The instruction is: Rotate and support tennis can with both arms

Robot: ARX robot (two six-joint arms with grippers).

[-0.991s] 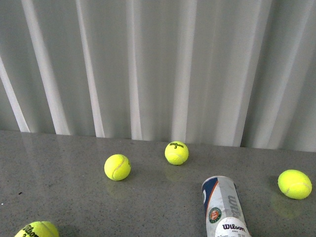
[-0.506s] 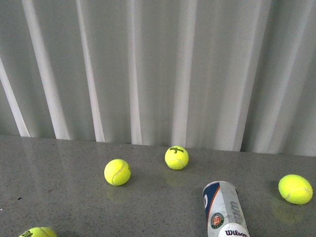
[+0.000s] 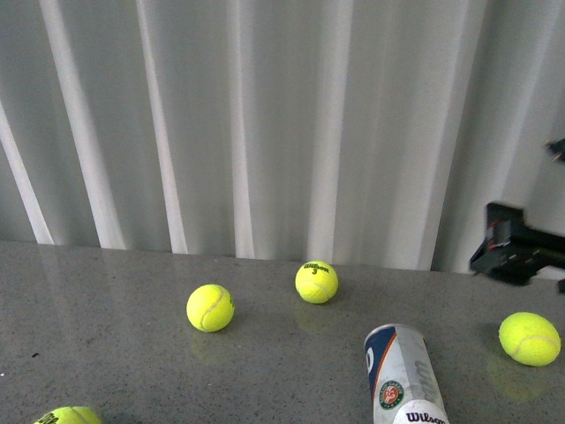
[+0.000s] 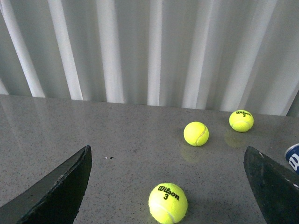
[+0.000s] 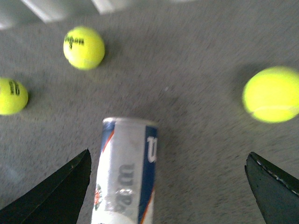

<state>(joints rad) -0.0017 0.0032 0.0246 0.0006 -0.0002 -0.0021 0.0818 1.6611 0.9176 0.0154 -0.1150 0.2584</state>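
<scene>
The tennis can (image 3: 402, 375) lies on its side on the grey table, its near end cut off by the front view's lower edge. Its white-blue label and round red-green logo face up. In the right wrist view the can (image 5: 126, 172) lies below my open right gripper (image 5: 168, 156), nearer one finger (image 5: 56, 191) than the other, and touches neither. Part of my right arm (image 3: 516, 252) shows black at the front view's right edge. My left gripper (image 4: 167, 154) is open above a yellow ball (image 4: 167, 203). Only the can's blue end (image 4: 293, 158) shows at that view's edge.
Yellow tennis balls lie loose on the table: one at mid-left (image 3: 210, 307), one behind it (image 3: 316, 282), one right of the can (image 3: 529, 338), one at the lower left edge (image 3: 66, 415). A white pleated curtain (image 3: 282, 124) closes off the back of the table.
My right arm has come into the front view at the right edge. The front view's scene shifted slightly downward a second ago. The can and balls have not moved.
</scene>
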